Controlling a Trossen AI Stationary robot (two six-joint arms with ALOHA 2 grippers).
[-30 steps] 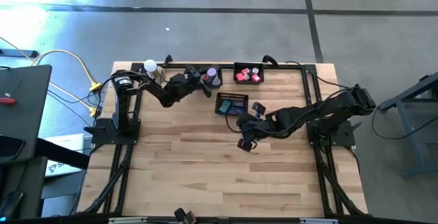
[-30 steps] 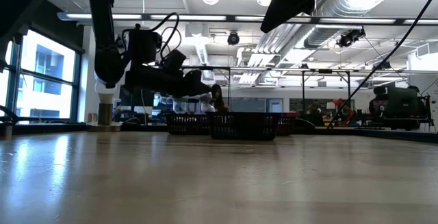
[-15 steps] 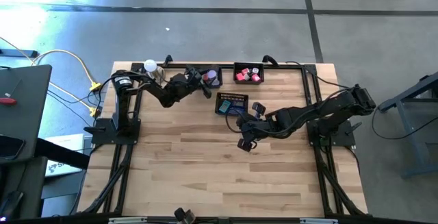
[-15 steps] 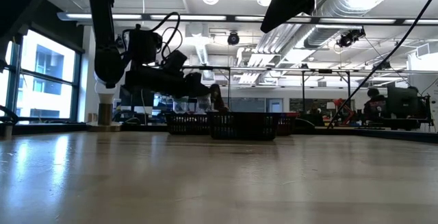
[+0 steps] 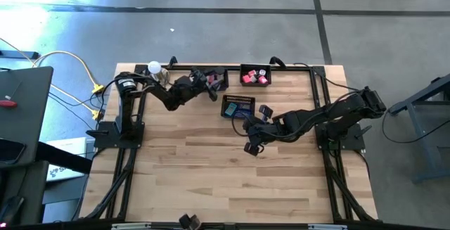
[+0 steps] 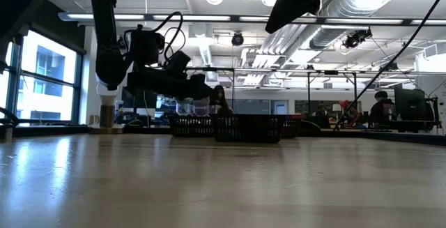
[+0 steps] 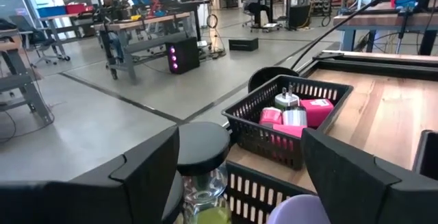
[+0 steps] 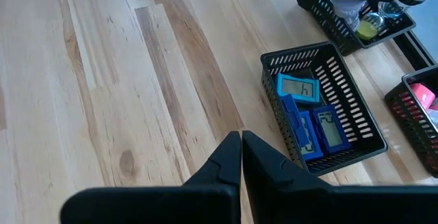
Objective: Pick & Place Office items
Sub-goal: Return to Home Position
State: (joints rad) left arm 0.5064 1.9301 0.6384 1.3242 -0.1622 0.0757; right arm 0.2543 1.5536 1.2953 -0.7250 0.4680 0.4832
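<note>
My left gripper reaches level over the far-left black mesh tray, fingers wide apart and open. Between them stands a clear bottle with a black cap, close to one finger, and a lavender piece lies lower down. Pink-red cubes sit in the far tray. Blue blocks and a teal piece lie in the middle tray. My right gripper hangs shut above the bare wood near that tray and holds nothing. My left gripper has one finger right beside the black-capped bottle's cap. I cannot tell whether the finger touches it. Nothing is pinched between the two fingers.
A white ball on a metal base stands at the far left corner behind the left arm. A black frame rail runs along the table's far edge. Bare wood stretches across the near half of the table.
My left gripper has opened wider while staying in place over the far-left tray. The lavender piece that showed at its fingertips in the high view no longer shows there.
</note>
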